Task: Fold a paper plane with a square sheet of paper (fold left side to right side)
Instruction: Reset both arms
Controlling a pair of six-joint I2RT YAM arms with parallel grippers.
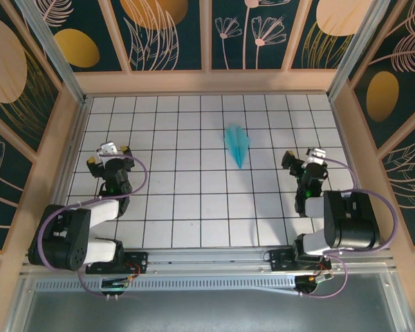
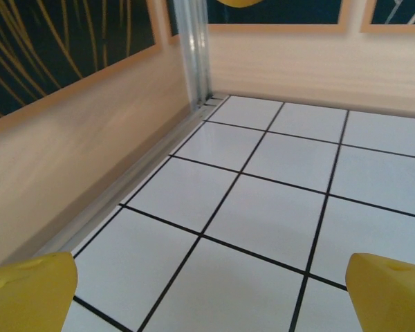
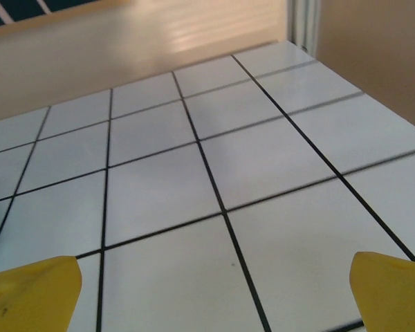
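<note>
The turquoise paper plane (image 1: 236, 145) lies flat on the grid table (image 1: 180, 207), its central crease visible. The left gripper (image 1: 109, 153) sits well left of it and the right gripper (image 1: 304, 160) nearer on its right. Both jaws gape, empty. The 2 yellow fingertips (image 2: 28, 290) in each wrist view are cut off at the frame corners.

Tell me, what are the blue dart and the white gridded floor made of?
The paper plane looks like thin matte turquoise paper, with a fold line down its middle. The table looks like a smooth, faintly glossy white board with black grid lines; a soft sheen shows on it. Its exact material is unclear.
</note>
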